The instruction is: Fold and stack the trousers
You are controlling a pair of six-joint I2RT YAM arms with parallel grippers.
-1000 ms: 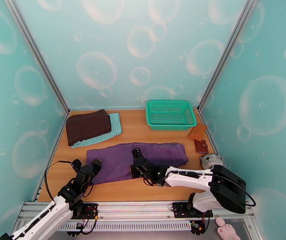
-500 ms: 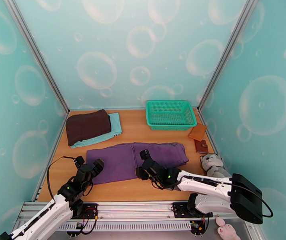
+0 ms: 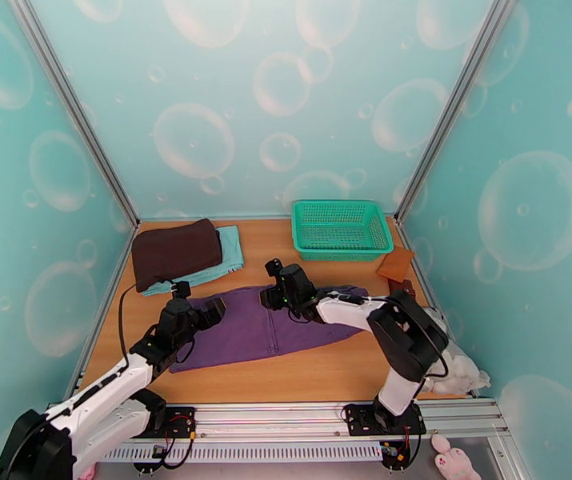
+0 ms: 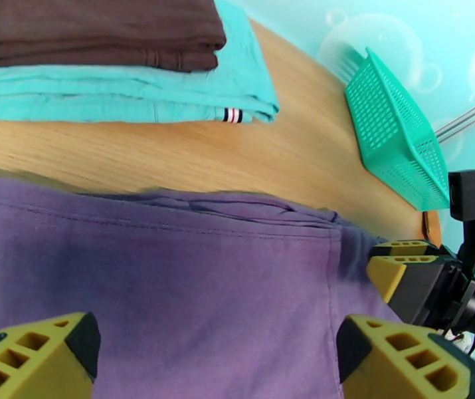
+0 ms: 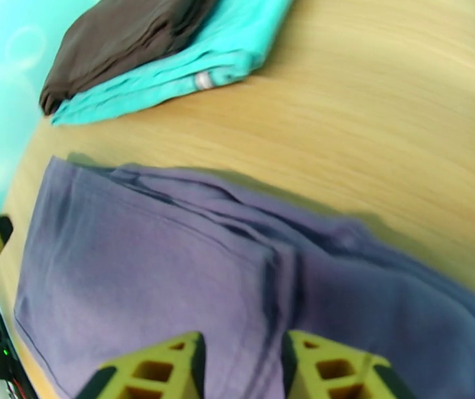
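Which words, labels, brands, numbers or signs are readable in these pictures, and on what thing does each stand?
No readable text anywhere.
The only label is a small striped tag on the edge of the light teal folded cloth: red, white and dark stripes, no letters.
In the right wrist view it is blurred.

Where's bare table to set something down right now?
Free: bare wood between the teal folded cloth and green basket, far side; the near strip between the trousers and the rail. Crowded: right edge, with a brown wallet, a plush toy and the right arm.
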